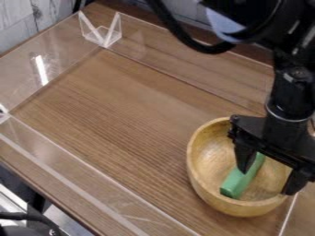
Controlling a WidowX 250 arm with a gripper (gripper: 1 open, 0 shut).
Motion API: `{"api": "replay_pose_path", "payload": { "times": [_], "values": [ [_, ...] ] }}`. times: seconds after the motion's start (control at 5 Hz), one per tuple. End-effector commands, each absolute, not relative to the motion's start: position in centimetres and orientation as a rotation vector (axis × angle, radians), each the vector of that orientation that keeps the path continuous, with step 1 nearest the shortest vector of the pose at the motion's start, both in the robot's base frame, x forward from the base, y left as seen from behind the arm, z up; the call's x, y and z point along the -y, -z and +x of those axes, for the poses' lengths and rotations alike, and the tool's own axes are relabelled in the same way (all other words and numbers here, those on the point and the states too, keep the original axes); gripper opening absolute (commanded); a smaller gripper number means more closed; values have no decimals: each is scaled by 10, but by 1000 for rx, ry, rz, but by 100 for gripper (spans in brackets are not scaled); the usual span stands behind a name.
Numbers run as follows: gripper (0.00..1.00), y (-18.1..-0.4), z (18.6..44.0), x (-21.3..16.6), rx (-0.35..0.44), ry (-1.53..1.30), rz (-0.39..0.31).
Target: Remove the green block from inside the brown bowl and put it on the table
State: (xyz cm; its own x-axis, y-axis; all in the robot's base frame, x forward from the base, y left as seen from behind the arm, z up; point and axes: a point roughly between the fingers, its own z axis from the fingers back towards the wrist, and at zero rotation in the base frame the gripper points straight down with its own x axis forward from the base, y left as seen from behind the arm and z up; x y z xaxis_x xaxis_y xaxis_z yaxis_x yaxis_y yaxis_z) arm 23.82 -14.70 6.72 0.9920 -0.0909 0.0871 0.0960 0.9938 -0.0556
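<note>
Lower right of the frame: brown bowl [244, 175] with the green block [242, 174] lying inside it, slanted up against the far inner wall. Gripper [270, 164] points down into the bowl, jaws spread wide — one finger on each side of the block's upper end, not clamped on anything as far as I can see. Whether the fingertips touch the block cannot be told from this angle.

Progress: early. Block not yet grasped, not lifted; the table [123, 120] carries nothing of it. Left to do, by my reading — close on the block, raise it over the rim, set it down on the open wood to the left.

Materials: bowl is pale tan wood, round, shallow, thick-rimmed, grain showing. Block is a plain bright green bar, smooth, square-edged. Table is darker wood grain with streaks, fenced by low clear plastic walls [74, 198]. Gripper is matte black.
</note>
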Motion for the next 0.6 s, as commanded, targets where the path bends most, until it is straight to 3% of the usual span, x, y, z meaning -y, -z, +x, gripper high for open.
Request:
{"api": "replay_pose_path", "payload": {
  "times": [0.0,0.2,0.4],
  "values": [
    [100,-68,240,151,114,101,-69],
    [100,-63,240,151,122,102,-68],
    [0,-62,240,151,122,106,-67]
  ]
}}
